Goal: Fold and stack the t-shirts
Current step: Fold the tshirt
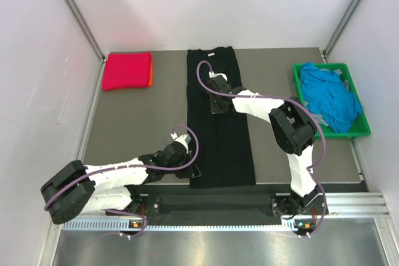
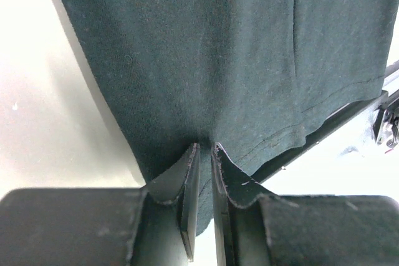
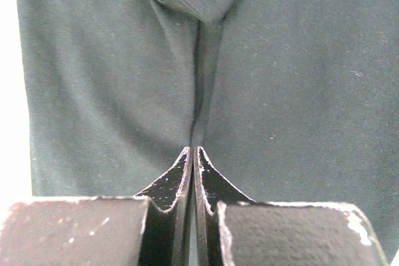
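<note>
Black shirt [image 1: 219,116], folded into a long narrow strip, lies flat down mid-frame. Red shirt [image 1: 127,70], folded square, upper left, atop an orange one [image 1: 151,75]. Blue shirts [image 1: 330,98] lie crumpled at right.

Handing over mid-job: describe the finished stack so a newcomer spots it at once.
On the grey table, look to the far left corner. A neat magenta-red square lies there, an orange edge peeking out on its right. Unlike the long black t-shirt mid-table and the blue ones heaped in the green crate, it is fully folded.
</note>
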`<state>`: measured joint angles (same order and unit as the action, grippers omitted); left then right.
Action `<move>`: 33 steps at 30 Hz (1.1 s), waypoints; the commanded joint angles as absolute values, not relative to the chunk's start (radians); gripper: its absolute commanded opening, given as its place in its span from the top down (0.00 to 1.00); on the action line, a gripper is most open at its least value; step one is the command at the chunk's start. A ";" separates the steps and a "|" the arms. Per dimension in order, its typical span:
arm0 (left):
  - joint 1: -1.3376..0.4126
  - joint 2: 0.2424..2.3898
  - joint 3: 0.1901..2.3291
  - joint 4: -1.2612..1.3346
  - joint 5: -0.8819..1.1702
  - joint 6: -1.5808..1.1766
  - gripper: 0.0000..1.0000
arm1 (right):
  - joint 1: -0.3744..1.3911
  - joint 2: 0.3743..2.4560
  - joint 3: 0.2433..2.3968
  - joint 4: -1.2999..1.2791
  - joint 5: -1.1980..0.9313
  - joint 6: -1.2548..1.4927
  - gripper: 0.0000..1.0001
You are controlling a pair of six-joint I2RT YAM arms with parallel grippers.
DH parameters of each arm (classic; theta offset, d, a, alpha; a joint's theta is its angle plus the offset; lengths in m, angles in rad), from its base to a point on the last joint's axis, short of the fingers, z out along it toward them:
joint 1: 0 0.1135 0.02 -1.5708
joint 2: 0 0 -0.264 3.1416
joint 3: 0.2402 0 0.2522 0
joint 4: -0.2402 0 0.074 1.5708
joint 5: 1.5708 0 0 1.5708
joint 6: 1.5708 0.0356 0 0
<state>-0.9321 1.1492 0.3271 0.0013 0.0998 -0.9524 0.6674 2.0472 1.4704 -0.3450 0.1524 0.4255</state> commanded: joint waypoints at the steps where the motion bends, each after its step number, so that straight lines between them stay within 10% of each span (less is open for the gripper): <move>1: -0.948 1.163 0.319 -0.040 0.075 -0.954 0.81 | 0.650 2.056 1.517 -0.360 0.170 0.411 0.99; 15: -0.951 1.080 0.570 -0.345 -0.046 -0.853 0.76 | 0.650 1.722 1.318 -0.541 0.133 0.502 0.73; 21: -0.950 1.034 0.608 -0.428 0.035 -0.790 0.79 | 0.641 1.470 0.969 -0.570 0.080 0.633 0.99; 33: -0.954 1.134 0.485 -0.264 0.140 -0.848 1.00 | 0.686 1.169 0.602 -0.608 0.044 0.844 1.00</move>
<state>-0.9485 1.1133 0.5198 -0.3286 0.1253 -0.8352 0.6670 1.1831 0.6266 -0.6296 0.0498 0.7578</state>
